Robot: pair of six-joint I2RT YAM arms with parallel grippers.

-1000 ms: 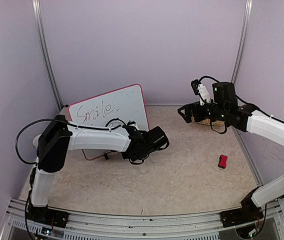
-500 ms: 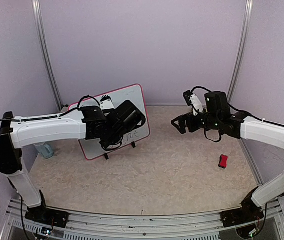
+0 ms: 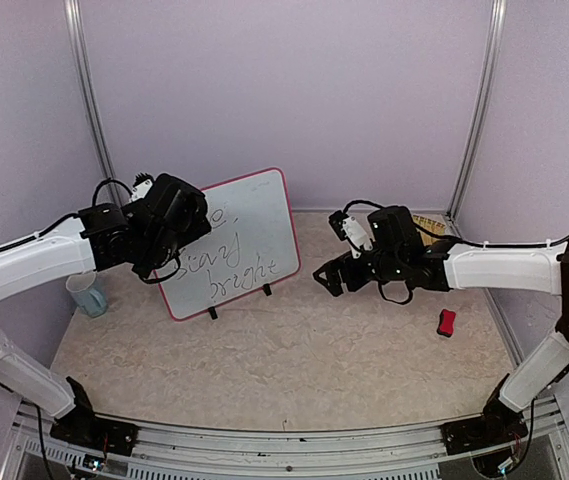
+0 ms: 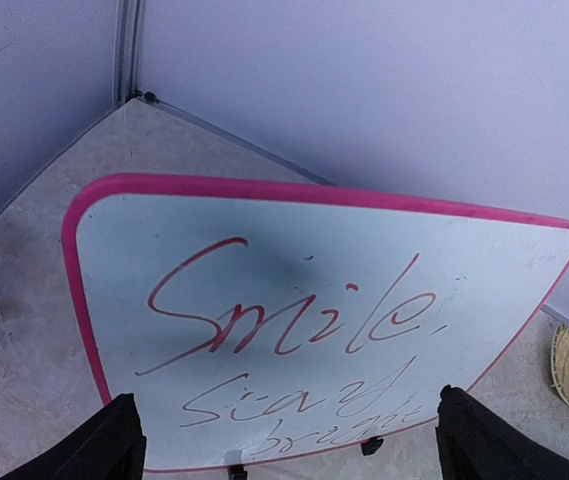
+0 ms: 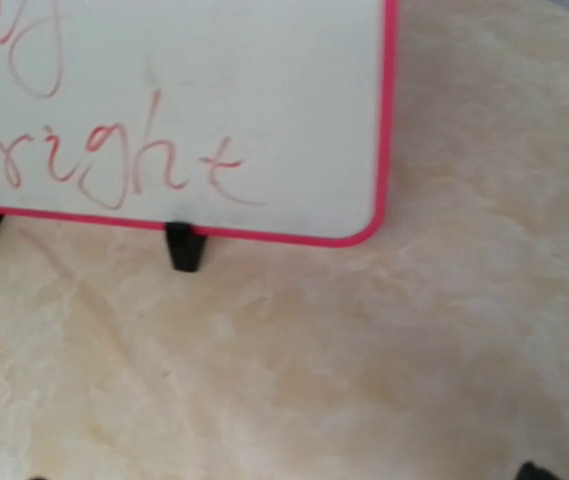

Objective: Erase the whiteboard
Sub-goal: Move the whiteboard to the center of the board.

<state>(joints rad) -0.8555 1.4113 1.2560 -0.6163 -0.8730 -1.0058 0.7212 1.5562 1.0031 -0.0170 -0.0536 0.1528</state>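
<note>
Whiteboard [image 3: 244, 240] stands tilted on its feet left of centre in the top view, covered in writing; left gripper [image 4: 286, 438] faces it, jaws wide, empty; right gripper [image 3: 329, 277], near its lower right corner, parted, empty.

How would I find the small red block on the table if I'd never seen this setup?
Start at the beige marbled tabletop and look near its right edge, in front of the right arm's white forearm. A small red block lies there alone. Unlike the big pink-framed whiteboard at the back left, it is tiny and lies flat.
</note>
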